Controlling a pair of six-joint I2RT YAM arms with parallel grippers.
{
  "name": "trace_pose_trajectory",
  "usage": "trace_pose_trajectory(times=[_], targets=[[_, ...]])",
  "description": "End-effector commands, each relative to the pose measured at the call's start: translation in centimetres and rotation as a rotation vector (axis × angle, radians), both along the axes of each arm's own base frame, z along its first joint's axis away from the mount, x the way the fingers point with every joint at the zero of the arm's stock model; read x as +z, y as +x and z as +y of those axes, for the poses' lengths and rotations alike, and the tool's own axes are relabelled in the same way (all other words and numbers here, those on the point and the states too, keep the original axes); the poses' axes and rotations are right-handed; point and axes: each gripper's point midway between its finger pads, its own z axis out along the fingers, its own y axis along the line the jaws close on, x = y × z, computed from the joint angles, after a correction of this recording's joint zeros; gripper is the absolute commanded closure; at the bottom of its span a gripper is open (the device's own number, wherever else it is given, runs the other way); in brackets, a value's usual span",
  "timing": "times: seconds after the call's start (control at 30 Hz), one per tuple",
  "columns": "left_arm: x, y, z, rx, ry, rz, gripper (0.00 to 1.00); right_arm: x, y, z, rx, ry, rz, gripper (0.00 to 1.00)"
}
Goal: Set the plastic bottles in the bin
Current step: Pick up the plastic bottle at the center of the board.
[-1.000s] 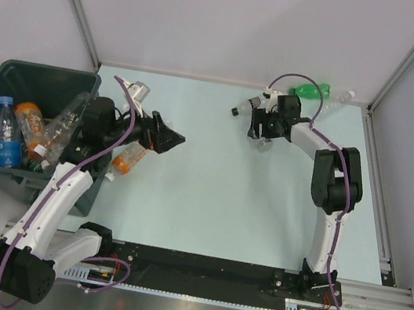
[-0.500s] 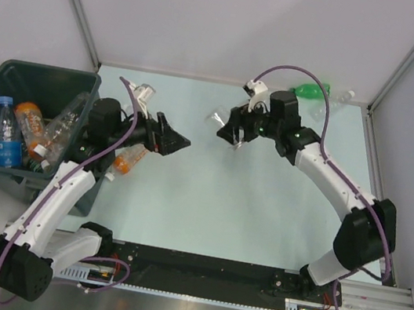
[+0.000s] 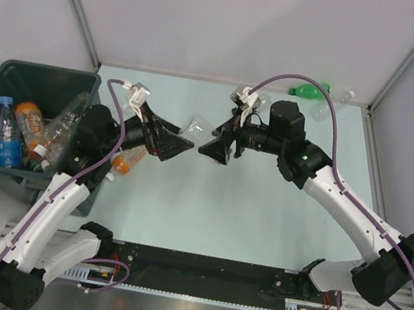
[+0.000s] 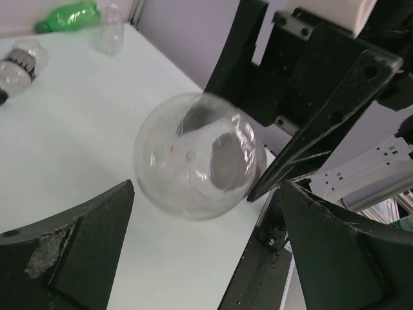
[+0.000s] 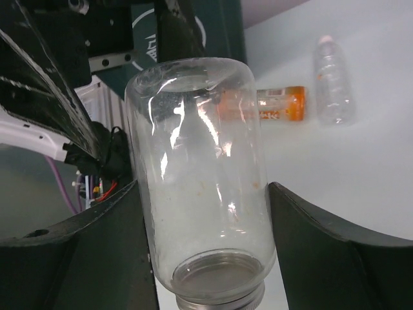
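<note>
Orange plastic shows nearest: an orange bottle (image 3: 128,159) lies on the pale desk (image 3: 261,212), just right of the bin (image 3: 42,69) and close under the left arm. The bin stands at the left side and holds at least 3 bottles, among them a blue-labelled bottle (image 3: 6,141) standing upright. Farther in, over the middle of the desk, the right fingers (image 3: 209,149) are clenched on a clear bottle (image 3: 196,127), gripping it by its sides near the neck, its rounded base pointing left. The left fingers (image 3: 180,147) are spread wide, 1 on each side of that base, with a gap to the plastic on both sides. At the far right edge lie a green bottle (image 3: 309,89) and a small clear one (image 3: 342,97) beside it.
</note>
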Motion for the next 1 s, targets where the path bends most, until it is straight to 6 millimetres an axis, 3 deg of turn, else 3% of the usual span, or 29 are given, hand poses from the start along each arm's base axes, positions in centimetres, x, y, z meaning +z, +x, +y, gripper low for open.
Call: trace_pose_trajectory(times=[0.0,0.23,0.33,0.37,0.43,0.47,0.57,0.67,0.7,0.73,0.97], targets=[[3.0,-1.5,-0.5,-0.072,-0.066,-0.106,0.0,1.7,-3.4,0.4,0.1,0.023,-0.062,0.52],[2.3,-2.1,-1.6,-0.147,-0.085,-0.055,0.0,2.3,-5.1,0.5,0.125,0.024,-0.081,0.52],[1.7,-2.4,-2.1,-0.171,-0.082,-0.03,0.14,2.4,-5.1,0.4,0.117,0.025,-0.093,0.52],[1.6,-2.4,-2.1,-0.169,-0.08,-0.028,0.27,2.4,-5.0,0.3,0.113,0.022,-0.093,0.51],[1.6,-2.6,-2.1,-0.168,-0.078,-0.031,0.41,2.2,-4.9,0.2,0.105,0.014,-0.093,0.46],[1.6,-2.5,-2.0,-0.161,-0.076,-0.028,0.54,1.9,-4.8,0.3,0.1,0.008,-0.088,0.45],[1.9,-2.5,-1.8,-0.14,-0.074,-0.039,0.73,1.7,-4.3,0.2,0.066,0.001,-0.078,0.37],[2.0,-2.2,-1.5,-0.105,-0.056,-0.046,0.79,1.2,-3.3,0.0,0.006,-0.014,-0.061,0.19],[2.5,-2.0,-1.2,-0.085,-0.052,-0.06,0.79,1.0,-2.7,-0.2,-0.03,-0.025,-0.057,0.06],[2.6,-1.8,-1.1,-0.067,-0.043,-0.063,0.78,1.1,-2.5,-0.3,-0.042,-0.025,-0.061,0.0],[2.6,0.6,1.8,0.159,0.097,-0.069,0.79,0.2,-0.6,-2.2,-0.217,-0.07,-0.032,0.0]])
